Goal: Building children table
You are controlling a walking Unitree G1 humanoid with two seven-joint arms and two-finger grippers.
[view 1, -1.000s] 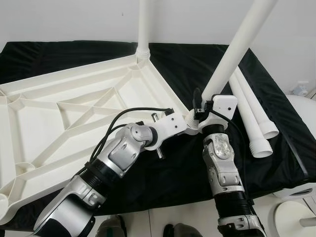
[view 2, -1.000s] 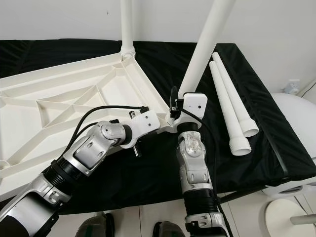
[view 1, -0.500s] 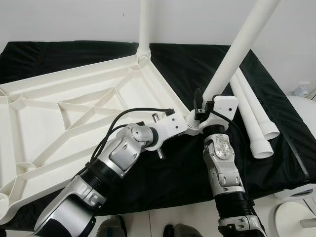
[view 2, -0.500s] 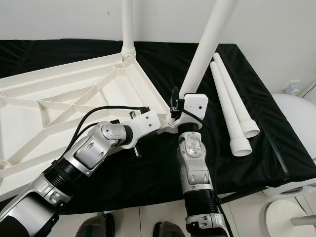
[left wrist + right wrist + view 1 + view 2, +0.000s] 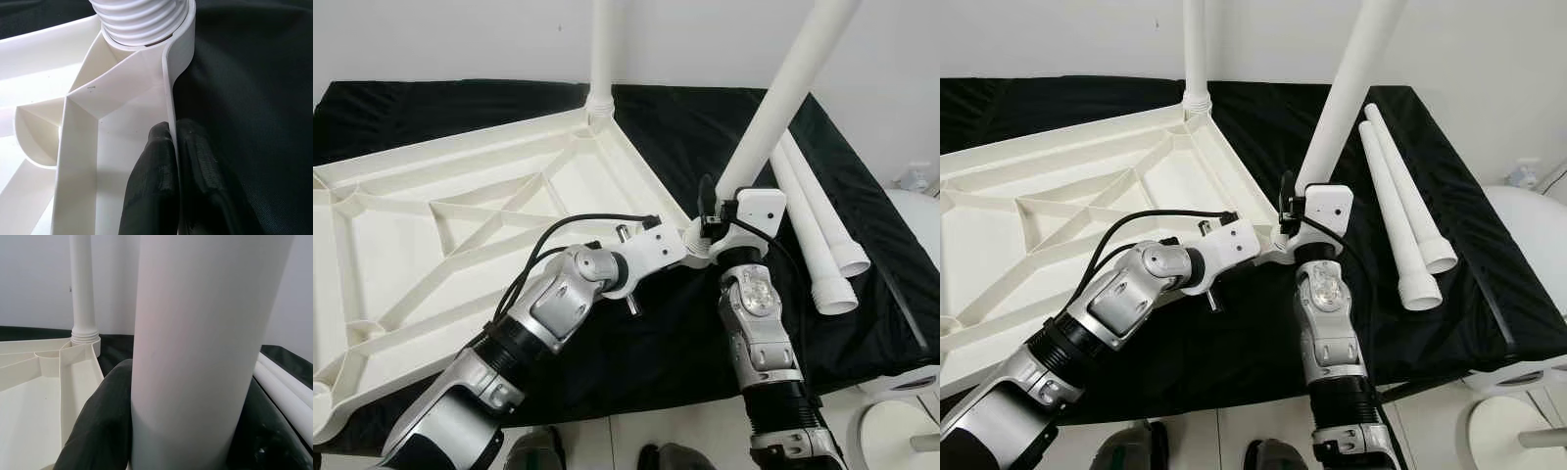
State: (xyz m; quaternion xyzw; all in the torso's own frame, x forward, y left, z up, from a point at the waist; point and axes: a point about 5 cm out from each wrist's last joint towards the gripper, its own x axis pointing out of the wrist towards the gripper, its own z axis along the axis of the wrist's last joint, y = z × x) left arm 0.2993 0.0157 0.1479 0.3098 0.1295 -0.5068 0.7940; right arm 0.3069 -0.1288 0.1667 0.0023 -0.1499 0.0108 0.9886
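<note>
Little has moved over the last second: the leg [image 5: 783, 88] in the right gripper [image 5: 710, 223] has tipped a touch nearer upright, base at the near corner socket of the tabletop [image 5: 431, 245]. Right fingers [image 5: 100, 431] pinch the leg low on its shaft. Left gripper [image 5: 173, 161] clamps the tabletop's rim, one finger each side of the wall, just beside the socket, where the leg's threaded end is seated. Tabletop lies underside-up on the black cloth [image 5: 705, 127]. One leg [image 5: 601, 49] stands fitted at the far corner; two spare legs [image 5: 818, 235] lie to the right. Judgement: second leg partway in, straightening needed before turning home.
</note>
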